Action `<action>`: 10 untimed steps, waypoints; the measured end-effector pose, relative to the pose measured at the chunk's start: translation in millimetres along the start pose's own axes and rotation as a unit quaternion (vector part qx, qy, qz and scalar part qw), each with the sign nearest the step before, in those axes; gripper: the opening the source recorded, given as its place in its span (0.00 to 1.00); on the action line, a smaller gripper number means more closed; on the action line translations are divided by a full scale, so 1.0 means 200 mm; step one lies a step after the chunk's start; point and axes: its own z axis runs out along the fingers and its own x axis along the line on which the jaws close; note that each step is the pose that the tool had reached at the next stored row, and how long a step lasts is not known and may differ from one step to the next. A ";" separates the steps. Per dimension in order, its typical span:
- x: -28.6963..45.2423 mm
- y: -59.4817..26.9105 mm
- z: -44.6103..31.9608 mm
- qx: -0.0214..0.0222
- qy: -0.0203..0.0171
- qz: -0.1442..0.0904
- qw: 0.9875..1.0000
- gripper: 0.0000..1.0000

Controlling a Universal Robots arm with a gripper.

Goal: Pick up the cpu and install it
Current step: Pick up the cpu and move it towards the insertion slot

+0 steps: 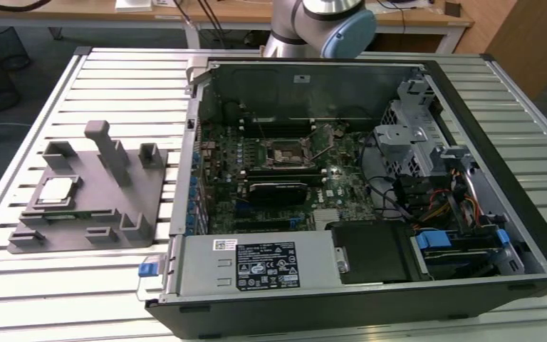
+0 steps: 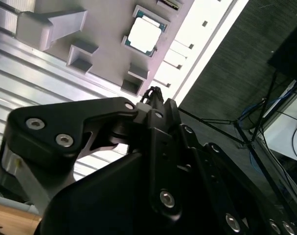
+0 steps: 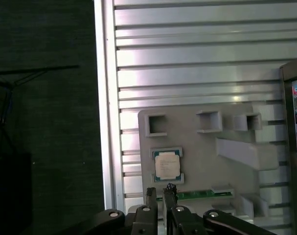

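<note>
In the exterior view, the cpu (image 1: 57, 189) lies flat in a recess of the grey holder (image 1: 112, 214), which rests on the slatted metal table (image 1: 112, 85). The open computer case (image 1: 369, 178) stands just beside the holder, on the exterior view's right.

In the second wrist view, the gripper (image 2: 153, 92) hangs over the holder's (image 2: 109, 58) edge. Its fingertips are drawn narrow and hold nothing, and they are clear of the cpu (image 2: 145, 35).

In the first wrist view, the gripper (image 3: 161, 192) is again narrow and empty. The cpu (image 3: 167, 165) sits in the holder (image 3: 207, 161) near the tips, untouched, with a green stick (image 3: 197, 195) just beside it.
</note>
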 end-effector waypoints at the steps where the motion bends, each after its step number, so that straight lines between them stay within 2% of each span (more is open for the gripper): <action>1: -0.002 0.003 0.010 0.000 0.000 0.000 1.000 0.23; 2: -0.004 0.005 0.020 0.000 0.000 0.000 1.000 0.23; 5: -0.005 0.006 0.047 0.000 0.000 0.000 1.000 0.41; 6: -0.005 0.006 0.056 0.000 0.000 0.000 1.000 0.41; 8: -0.006 0.006 0.074 0.000 0.000 0.000 1.000 0.53; 9: -0.007 0.006 0.083 0.000 0.000 0.000 1.000 0.53; 10: -0.007 0.006 0.092 0.001 0.000 0.000 1.000 0.58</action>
